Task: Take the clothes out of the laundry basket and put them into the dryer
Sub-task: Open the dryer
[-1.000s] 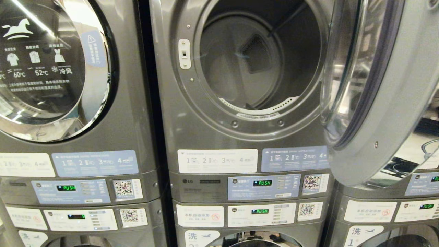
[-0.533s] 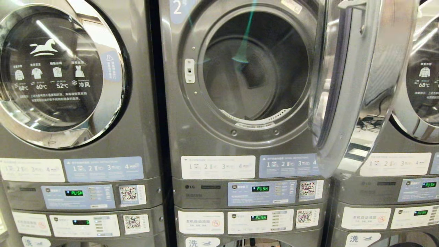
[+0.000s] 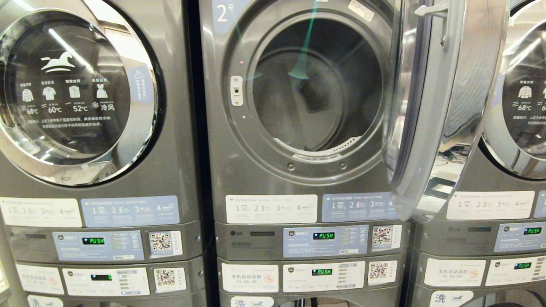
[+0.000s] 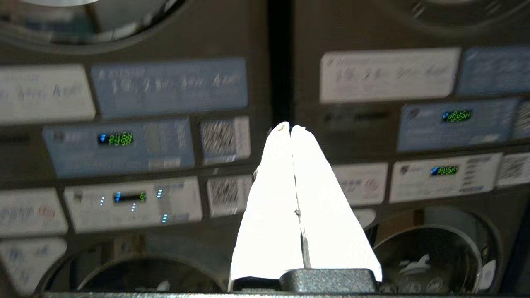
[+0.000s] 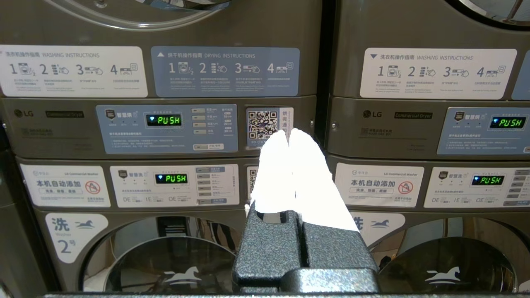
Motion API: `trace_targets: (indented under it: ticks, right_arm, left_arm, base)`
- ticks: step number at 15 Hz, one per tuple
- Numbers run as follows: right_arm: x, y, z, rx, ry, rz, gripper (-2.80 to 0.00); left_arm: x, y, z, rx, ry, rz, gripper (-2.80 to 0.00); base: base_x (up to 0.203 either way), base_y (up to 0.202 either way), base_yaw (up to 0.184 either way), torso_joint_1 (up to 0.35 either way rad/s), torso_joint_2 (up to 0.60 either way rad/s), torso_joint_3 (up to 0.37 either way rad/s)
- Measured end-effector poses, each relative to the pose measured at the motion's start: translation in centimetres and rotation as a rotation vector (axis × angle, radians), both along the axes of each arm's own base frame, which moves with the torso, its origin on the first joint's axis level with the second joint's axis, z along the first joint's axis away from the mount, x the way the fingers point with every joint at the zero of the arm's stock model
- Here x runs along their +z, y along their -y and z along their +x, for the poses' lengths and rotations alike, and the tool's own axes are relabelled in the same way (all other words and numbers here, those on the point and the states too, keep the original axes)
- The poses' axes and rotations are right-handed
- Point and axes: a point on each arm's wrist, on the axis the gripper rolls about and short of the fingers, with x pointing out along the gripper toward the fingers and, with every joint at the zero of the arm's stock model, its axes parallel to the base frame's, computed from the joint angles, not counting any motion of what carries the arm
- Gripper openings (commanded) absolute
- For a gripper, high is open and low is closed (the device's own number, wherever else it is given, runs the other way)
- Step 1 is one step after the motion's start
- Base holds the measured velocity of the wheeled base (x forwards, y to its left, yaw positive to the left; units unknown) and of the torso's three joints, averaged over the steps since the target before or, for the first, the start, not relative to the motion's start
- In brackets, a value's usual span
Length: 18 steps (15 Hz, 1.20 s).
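The dryer (image 3: 222, 140), dark grey and marked 2, stands in the middle of the head view with its drum opening (image 3: 315, 85) bare and dark. Its chrome-ringed door (image 3: 443, 106) is swung wide to the right. The laundry basket and the clothes are out of view. Neither gripper shows in the head view. My left gripper (image 4: 290, 126) is shut with nothing in it, level with the control panels, by the gap between the left and middle stacks. My right gripper (image 5: 288, 131) is also shut and empty, in front of the dryer's control panel (image 5: 165, 128).
A same-looking machine with a shut glass door (image 3: 72, 94) stands on the left and another (image 3: 520, 98) on the right. Washers with smaller doors (image 5: 165, 265) sit beneath. The open door juts out towards me, right of the drum opening.
The whole head view has shifted: the machines sit lower and smaller, and the 2 label and the right-hand dryer door now show. That is camera motion. The machines and the open door have not moved.
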Motion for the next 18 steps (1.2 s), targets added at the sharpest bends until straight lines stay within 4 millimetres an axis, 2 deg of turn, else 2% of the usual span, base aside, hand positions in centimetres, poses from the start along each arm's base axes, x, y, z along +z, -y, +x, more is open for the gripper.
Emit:
trace_targets:
  ticks: [2,4,6,9,12,15,18]
  right_arm:
    - [0.0,0.0,0.0,0.000,-0.002,-0.003,-2.80]
    - [0.0,0.0,0.0,0.000,-0.002,-0.004,-2.80]
    - [0.0,0.0,0.0,0.000,-0.001,-0.004,-2.80]
    - [0.0,0.0,0.0,0.000,-0.002,-0.004,-2.80]
    - [0.0,0.0,0.0,0.000,-0.002,-0.004,-2.80]
    - [0.0,0.0,0.0,0.000,-0.001,-0.004,-2.80]
    - [0.0,0.0,0.0,0.000,0.000,-0.004,-2.80]
  left_arm:
    - [4.1,0.3,-1.1,-0.145,0.111,0.016,-2.80]
    - [8.6,0.5,-0.8,-0.282,0.146,0.031,-2.80]
    - [13.5,0.7,1.2,-0.378,0.152,0.036,-2.80]
    - [19.1,1.5,6.7,-0.575,0.152,0.040,-2.80]
    - [21.6,4.2,11.7,-0.808,0.164,0.093,-2.80]
    - [22.3,7.9,15.2,-0.953,0.168,0.136,-2.80]
    - [22.5,11.6,18.3,-1.000,0.175,0.132,-2.80]
  base:
    - [0.000,0.000,0.000,0.000,0.00,0.000]
    - [0.000,0.000,0.000,0.000,0.00,0.000]
    - [0.000,0.000,0.000,0.000,0.00,0.000]
    - [0.000,0.000,0.000,0.000,0.00,0.000]
    - [0.000,0.000,0.000,0.000,0.00,0.000]
    - [0.000,0.000,0.000,0.000,0.00,0.000]
    - [0.000,0.000,0.000,0.000,0.00,0.000]
